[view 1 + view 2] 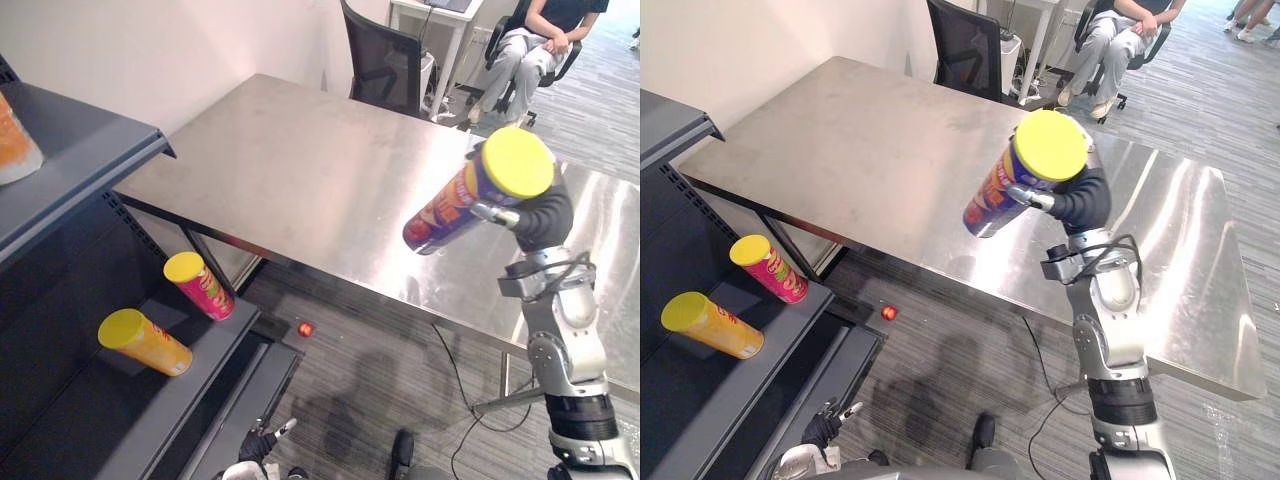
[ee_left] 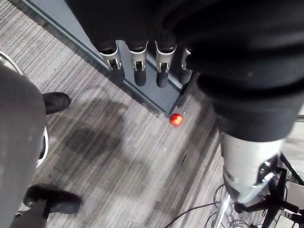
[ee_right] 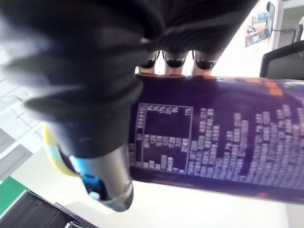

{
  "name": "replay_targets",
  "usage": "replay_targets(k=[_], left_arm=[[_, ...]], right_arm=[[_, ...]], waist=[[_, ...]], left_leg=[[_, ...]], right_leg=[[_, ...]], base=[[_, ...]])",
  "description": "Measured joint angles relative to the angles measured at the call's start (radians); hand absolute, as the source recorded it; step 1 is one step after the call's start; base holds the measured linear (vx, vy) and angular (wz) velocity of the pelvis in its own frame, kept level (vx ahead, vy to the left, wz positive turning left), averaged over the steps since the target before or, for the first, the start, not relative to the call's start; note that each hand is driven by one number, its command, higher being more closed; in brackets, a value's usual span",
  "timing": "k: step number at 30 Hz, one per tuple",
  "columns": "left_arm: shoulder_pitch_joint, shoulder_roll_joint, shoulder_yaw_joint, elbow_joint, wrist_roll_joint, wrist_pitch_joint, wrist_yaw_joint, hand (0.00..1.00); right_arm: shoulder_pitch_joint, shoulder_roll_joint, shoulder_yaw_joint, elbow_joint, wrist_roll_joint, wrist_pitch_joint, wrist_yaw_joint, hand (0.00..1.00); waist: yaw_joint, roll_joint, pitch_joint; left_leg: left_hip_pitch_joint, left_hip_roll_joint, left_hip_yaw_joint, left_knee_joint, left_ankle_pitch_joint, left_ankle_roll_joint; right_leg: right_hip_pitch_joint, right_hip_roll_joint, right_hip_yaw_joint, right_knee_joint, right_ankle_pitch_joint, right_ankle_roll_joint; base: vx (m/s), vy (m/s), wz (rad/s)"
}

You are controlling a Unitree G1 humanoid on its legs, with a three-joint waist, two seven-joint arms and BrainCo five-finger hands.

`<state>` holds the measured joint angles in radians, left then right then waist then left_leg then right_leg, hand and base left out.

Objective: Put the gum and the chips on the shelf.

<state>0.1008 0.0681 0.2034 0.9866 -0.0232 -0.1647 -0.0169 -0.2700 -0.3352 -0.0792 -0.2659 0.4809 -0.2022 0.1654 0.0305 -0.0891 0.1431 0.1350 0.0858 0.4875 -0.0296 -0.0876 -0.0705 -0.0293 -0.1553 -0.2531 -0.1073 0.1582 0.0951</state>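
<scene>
The right hand (image 1: pixel 1080 202) is gripping the purple chips can (image 1: pixel 448 207), fingers and thumb wrapping round its body, and it is holding the can aloft above the near edge of the steel table (image 1: pixel 300 170). The can is tilting, its yellow lid (image 1: pixel 517 161) pointing up and away from the table, its base dipping toward the tabletop without touching it.

The left hand (image 2: pixel 139 71) is hanging low, well below the table and off its near left corner, fingers straight and carrying nothing.

A small red thing (image 1: pixel 306 328) is lying on the floor just under the table's near edge. It may be the gum, but it is too small to tell.

Left of the table the dark shelf (image 1: pixel 150 420) is standing. Two cans are standing upright on its lower board: a yellow can (image 1: pixel 150 345) farther from the table and a red can (image 1: pixel 205 290) nearer it, both with yellow lids, apart from each other.

Beyond the table's far end a black office chair (image 1: pixel 385 60) is standing, and past it a person (image 1: pixel 525 40) is sitting.
</scene>
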Motion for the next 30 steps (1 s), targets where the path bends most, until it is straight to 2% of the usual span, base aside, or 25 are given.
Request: replay_targets(k=[7, 10, 14, 17, 18, 19, 20, 21, 22, 23, 24, 25, 26, 27, 29, 30], left_arm=[[0.005, -0.001, 0.000, 0.000, -0.001, 0.000, 0.001, 0.00], [0.006, -0.005, -0.002, 0.001, -0.004, 0.001, 0.002, 0.00], [0.008, -0.010, 0.002, -0.001, -0.054, 0.003, 0.004, 0.00], [0.011, -0.022, 0.011, -0.012, -0.090, 0.004, 0.003, 0.00], [0.012, -0.022, 0.012, -0.031, -0.090, 0.005, 0.003, 0.00], [0.013, -0.022, 0.012, -0.033, -0.090, 0.005, 0.003, 0.00], [0.013, -0.025, 0.012, -0.043, -0.087, 0.004, 0.004, 0.00], [0.016, -0.023, 0.019, -0.049, -0.087, 0.003, 0.003, 0.00], [0.016, -0.020, 0.024, -0.044, -0.088, 0.003, 0.004, 0.00], [0.019, -0.017, 0.039, -0.032, -0.091, 0.006, 0.003, 0.00], [0.022, -0.016, 0.069, -0.031, -0.093, 0.009, 0.003, 0.00], [0.025, -0.019, 0.081, -0.031, -0.093, 0.011, 0.001, 0.00], [0.046, -0.024, 0.089, -0.032, -0.093, 0.013, 0.001, 0.00], [0.064, -0.027, 0.089, -0.031, -0.093, 0.015, -0.001, 0.00], [0.082, -0.027, 0.090, -0.030, -0.092, 0.020, -0.007, 0.00], [0.088, -0.027, 0.099, -0.030, -0.090, 0.022, -0.009, 0.00]], right_arm=[[0.028, 0.000, -0.051, -0.035, 0.000, -0.021, -0.016, 1.00], [0.028, 0.000, -0.033, -0.032, -0.001, -0.021, -0.025, 1.00], [-0.009, 0.001, 0.069, -0.021, 0.000, -0.021, -0.035, 1.00], [-0.047, 0.026, 0.116, 0.013, 0.001, -0.021, -0.032, 1.00], [-0.059, 0.029, 0.113, 0.023, 0.006, -0.021, -0.035, 1.00], [-0.063, 0.028, 0.112, 0.026, 0.008, -0.021, -0.034, 1.00], [-0.083, 0.023, 0.100, 0.036, 0.009, -0.021, -0.034, 1.00], [-0.100, 0.021, 0.083, 0.040, 0.009, -0.020, -0.038, 1.00], [-0.110, 0.018, 0.076, 0.040, 0.009, -0.020, -0.042, 1.00], [-0.128, 0.016, 0.052, 0.040, 0.009, -0.021, -0.048, 1.00], [-0.146, 0.017, 0.011, 0.043, 0.009, -0.022, -0.054, 1.00], [-0.151, 0.017, -0.007, 0.045, 0.009, -0.022, -0.057, 1.00], [-0.156, 0.016, -0.040, 0.045, 0.008, -0.022, -0.069, 1.00], [-0.157, 0.016, -0.072, 0.042, 0.008, -0.027, -0.076, 1.00], [-0.155, 0.018, -0.105, 0.041, 0.005, -0.029, -0.088, 1.00], [-0.148, 0.018, -0.112, 0.040, -0.001, -0.029, -0.091, 1.00]], waist=[[0.000, 0.004, -0.004], [0.001, 0.014, 0.000], [0.008, 0.031, 0.006], [0.024, 0.046, 0.015], [0.026, 0.044, 0.015], [0.026, 0.045, 0.015], [0.028, 0.064, 0.026], [0.043, 0.067, 0.026], [0.051, 0.071, 0.027], [0.053, 0.074, 0.030], [0.056, 0.075, 0.032], [0.059, 0.079, 0.033], [0.058, 0.083, 0.032], [0.048, 0.096, 0.030], [0.049, 0.098, 0.031], [0.046, 0.095, 0.032]], left_leg=[[0.025, 0.001, 0.029, 0.002, -0.005, -0.006], [0.015, 0.018, 0.027, 0.058, -0.028, -0.006], [-0.002, 0.036, -0.006, 0.129, -0.056, -0.005], [-0.073, 0.060, -0.093, 0.168, -0.051, -0.009], [-0.122, 0.066, -0.170, 0.173, -0.027, -0.016], [-0.132, 0.066, -0.189, 0.170, -0.020, -0.017], [-0.159, 0.071, -0.243, 0.150, 0.006, -0.032], [-0.157, 0.107, -0.197, 0.106, 0.010, -0.025], [-0.154, 0.125, -0.137, 0.092, 0.009, 0.003], [-0.151, 0.160, -0.026, 0.078, 0.002, 0.098], [-0.170, 0.199, 0.092, 0.145, 0.012, 0.136], [-0.177, 0.217, 0.138, 0.204, 0.040, 0.149], [-0.168, 0.232, 0.186, 0.297, 0.099, 0.149], [-0.156, 0.227, 0.209, 0.288, 0.087, 0.129], [-0.163, 0.219, 0.212, 0.273, 0.079, 0.114], [-0.157, 0.211, 0.209, 0.292, 0.058, 0.081]], right_leg=[[0.004, -0.001, 0.029, 0.006, 0.004, -0.002], [-0.027, -0.009, 0.034, 0.103, -0.042, -0.006], [-0.034, -0.021, 0.011, 0.196, -0.098, -0.009], [-0.030, -0.028, -0.078, 0.210, -0.119, -0.026], [-0.035, -0.041, -0.159, 0.239, -0.139, -0.038], [-0.036, -0.042, -0.177, 0.246, -0.147, -0.038], [-0.038, -0.045, -0.247, 0.284, -0.171, -0.053], [-0.030, -0.040, -0.326, 0.292, -0.186, -0.076], [-0.018, -0.033, -0.359, 0.277, -0.188, -0.079], [0.002, -0.028, -0.424, 0.245, -0.189, -0.083], [0.001, -0.053, -0.482, 0.256, -0.204, -0.105], [0.001, -0.061, -0.506, 0.271, -0.214, -0.111], [0.005, -0.073, -0.545, 0.290, -0.232, -0.112], [0.019, -0.077, -0.586, 0.293, -0.239, -0.111], [0.024, -0.087, -0.629, 0.294, -0.251, -0.104], [0.035, -0.101, -0.654, 0.296, -0.252, -0.098]], base=[[-0.06, -0.015, -0.15], [-0.04, -0.010, -0.01], [-0.06, -0.042, 0.24], [-0.09, -0.095, 0.87], [-0.05, -0.067, 1.27], [-0.05, -0.123, 1.62], [-0.04, -0.160, 1.35], [-0.04, -0.258, 1.42], [-0.02, -0.226, 1.33], [0.01, -0.201, 1.41], [0.02, -0.134, 1.40], [0.01, -0.120, 1.22], [-0.01, -0.063, 1.08], [-0.05, -0.027, 1.01], [-0.12, 0.034, 0.73], [-0.10, 0.067, 0.61]])
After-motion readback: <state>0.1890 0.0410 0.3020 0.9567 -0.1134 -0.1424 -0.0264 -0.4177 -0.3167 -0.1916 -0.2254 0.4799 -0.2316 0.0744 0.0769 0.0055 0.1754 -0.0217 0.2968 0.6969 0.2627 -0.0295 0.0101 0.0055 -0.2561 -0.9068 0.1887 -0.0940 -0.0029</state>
